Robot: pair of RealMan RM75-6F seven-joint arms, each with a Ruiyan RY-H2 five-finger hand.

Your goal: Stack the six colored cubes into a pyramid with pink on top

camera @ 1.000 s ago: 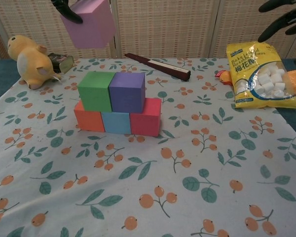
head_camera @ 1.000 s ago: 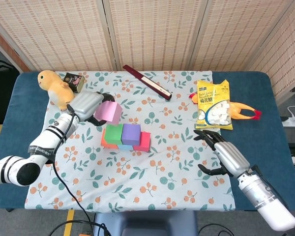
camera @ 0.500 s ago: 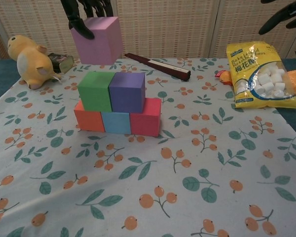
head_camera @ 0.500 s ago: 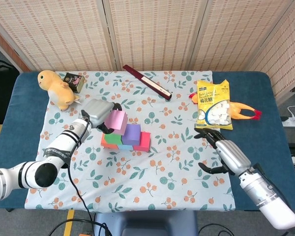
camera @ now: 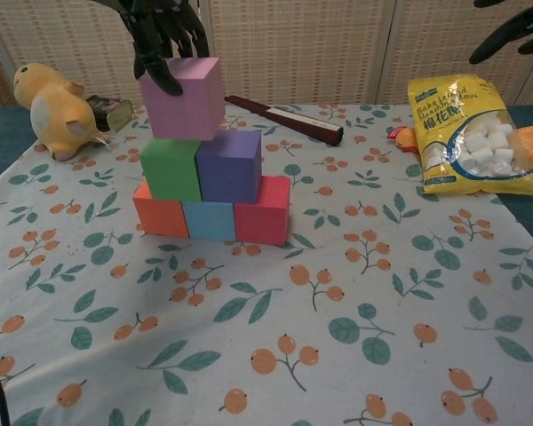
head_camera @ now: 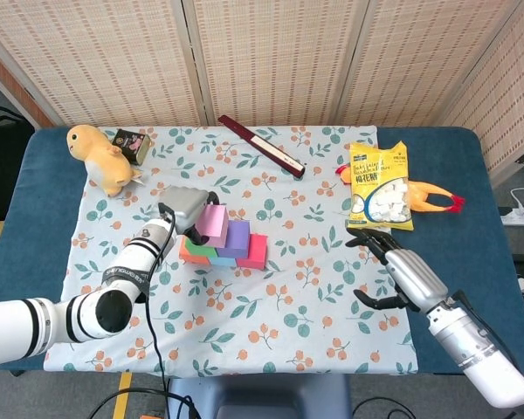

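Left hand [camera: 164, 35] at upper left of chest view grasps pink cube [camera: 183, 98], which sits at or just above the green cube [camera: 171, 167] and purple cube [camera: 229, 165], offset left. Judgement: nudge it right to centre over their seam, lower flat, then let go. Right hand [head_camera: 400, 275] at lower right, fingers spread, empty.

Chest view: the left hand [camera: 164, 35] is cut off by the top edge; only dark fingertips of the right hand [camera: 515, 31] show. The pink cube [head_camera: 212, 224] partly hides the green cube in head view.
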